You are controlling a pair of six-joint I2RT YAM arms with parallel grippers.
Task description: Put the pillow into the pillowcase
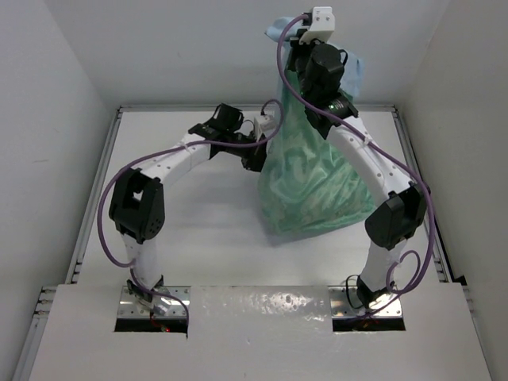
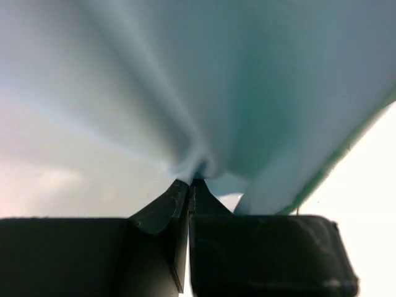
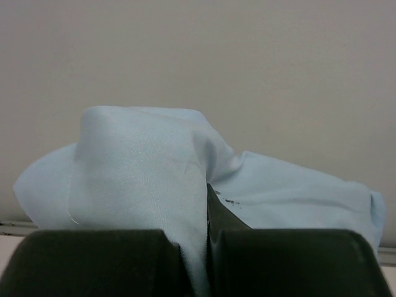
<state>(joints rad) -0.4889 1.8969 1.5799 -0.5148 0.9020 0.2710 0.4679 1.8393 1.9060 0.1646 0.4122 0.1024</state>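
Note:
The pillowcase (image 1: 305, 186) hangs upright over the table, its sea-green scroll-patterned face towards the camera and light blue fabric bunched at its top. It bulges as if filled. The pillow does not show in any view. My right gripper (image 1: 295, 54) is raised high and shut on the top of the pillowcase; in the right wrist view the light blue cloth (image 3: 136, 167) is pinched in the gripper (image 3: 207, 189). My left gripper (image 1: 256, 155) is shut on the pillowcase's left side, with blue cloth (image 2: 235, 93) drawn taut from the gripper (image 2: 190, 182).
The white table (image 1: 198, 230) has raised rails on the left (image 1: 99, 186) and right (image 1: 417, 171). White walls enclose the back and sides. The pillowcase's bottom rests on the table right of centre, between the two arms.

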